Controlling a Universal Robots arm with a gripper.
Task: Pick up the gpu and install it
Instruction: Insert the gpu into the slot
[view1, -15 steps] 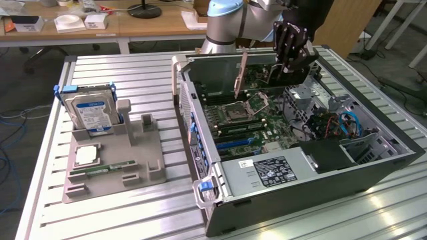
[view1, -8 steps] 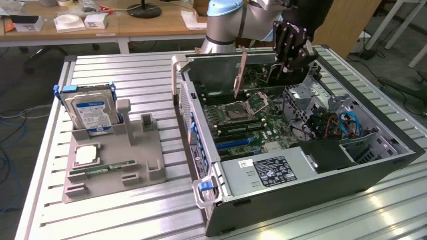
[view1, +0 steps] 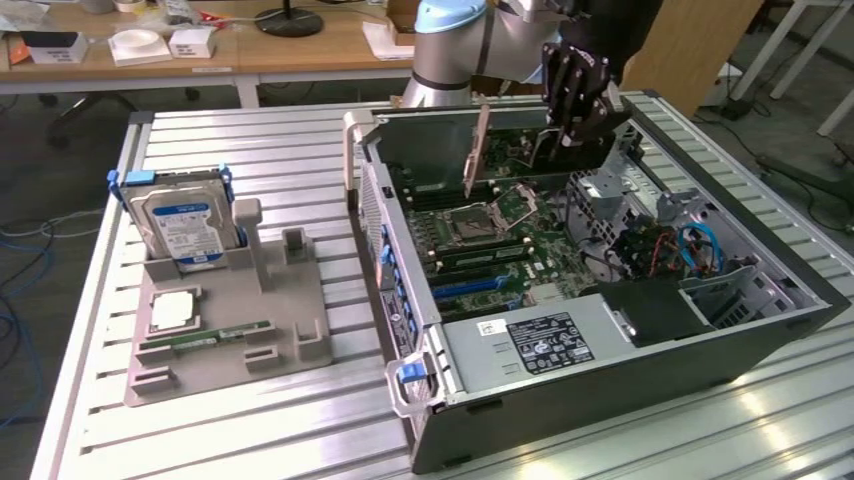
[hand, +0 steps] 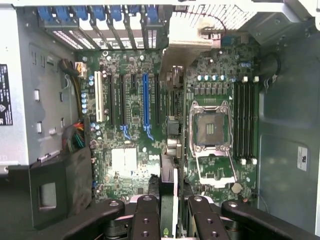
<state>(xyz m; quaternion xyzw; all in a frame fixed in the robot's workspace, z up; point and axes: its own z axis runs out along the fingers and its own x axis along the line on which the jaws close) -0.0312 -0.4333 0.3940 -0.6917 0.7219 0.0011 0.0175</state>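
My gripper (view1: 583, 108) hangs over the far end of the open computer case (view1: 787, 300), shut on the gpu (view1: 595, 130), which shows as a dark block under the black fingers. In the wrist view the gpu (hand: 170, 175) is seen edge-on as a thin green and silver card between the two black fingers (hand: 145, 215) of my gripper (hand: 172, 216). Its silver end bracket (hand: 192, 37) points towards the case's rear slot covers. The card hovers above the motherboard (hand: 125, 160), between the blue expansion slot (hand: 145, 100) and the empty CPU socket (hand: 210, 130).
To the exterior view's left, a grey holder (view1: 287, 300) on the slatted metal table carries a hard drive (view1: 187, 225), a CPU chip (view1: 174, 310) and a memory stick (view1: 207, 336). The case holds a power supply (view1: 534, 342), cables (view1: 701, 250) and a raised side wall (view1: 427, 125).
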